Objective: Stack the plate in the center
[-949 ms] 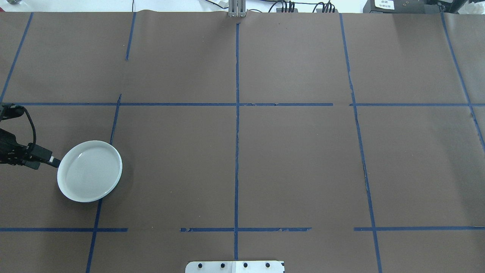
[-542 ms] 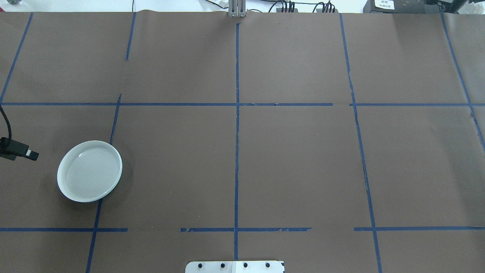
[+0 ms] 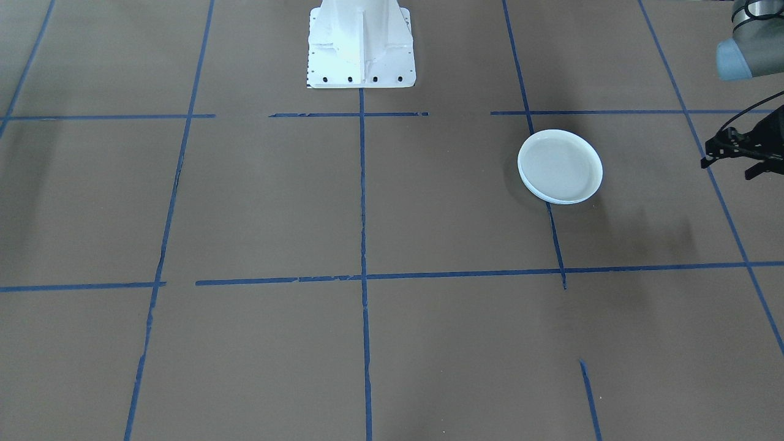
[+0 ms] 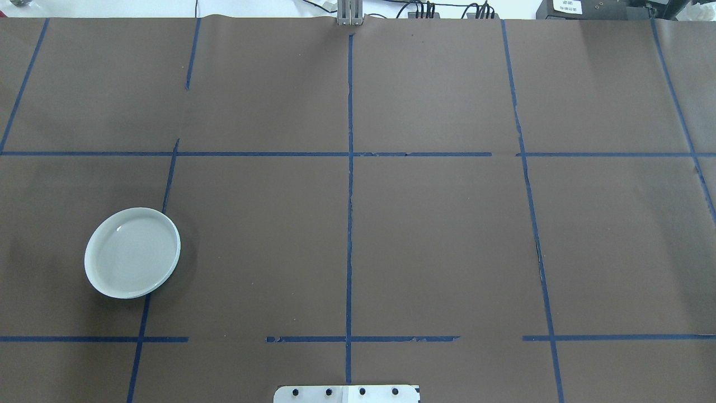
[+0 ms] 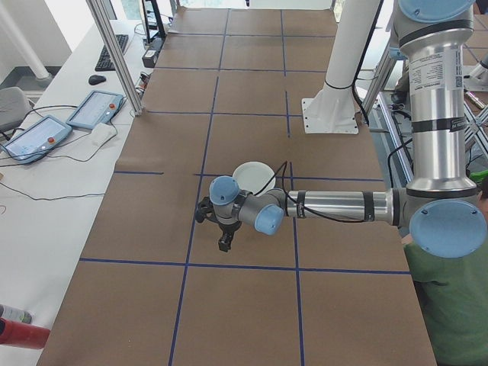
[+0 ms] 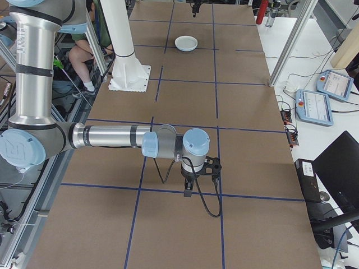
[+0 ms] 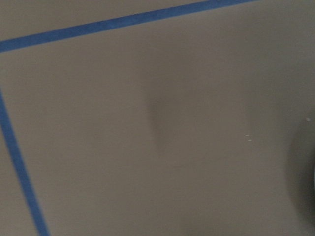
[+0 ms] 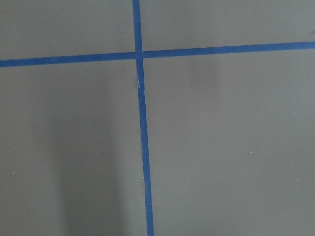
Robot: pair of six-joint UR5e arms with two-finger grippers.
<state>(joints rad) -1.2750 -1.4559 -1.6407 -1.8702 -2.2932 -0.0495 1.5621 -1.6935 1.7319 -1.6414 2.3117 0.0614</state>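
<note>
The fingers of the left gripper point down over bare brown paper. They are small and dark in the left side view and cut off at the edge of the front-facing view, so I cannot tell how far apart they stand; nothing shows between them. The left wrist camera sees only paper, two blue tape lines and a sliver of the plate at its right edge. Behind the gripper, the left forearm lies level across the table and its upright column rises at the robot's edge.

The fingers of the right gripper also hang downward, just above a tape line at the table's other end. Only the right side view shows them, so their opening cannot be judged; they appear to carry nothing. The right wrist camera looks onto a crossing of tape.

The pale plate lies flat on the table, at about 8 o'clock from the table's middle crossing in the overhead view, and it covers part of a blue tape line. In the front-facing view the left gripper is at 3 o'clock of the plate, apart from it. The robot's white base stands at 12 o'clock in that view.
</note>
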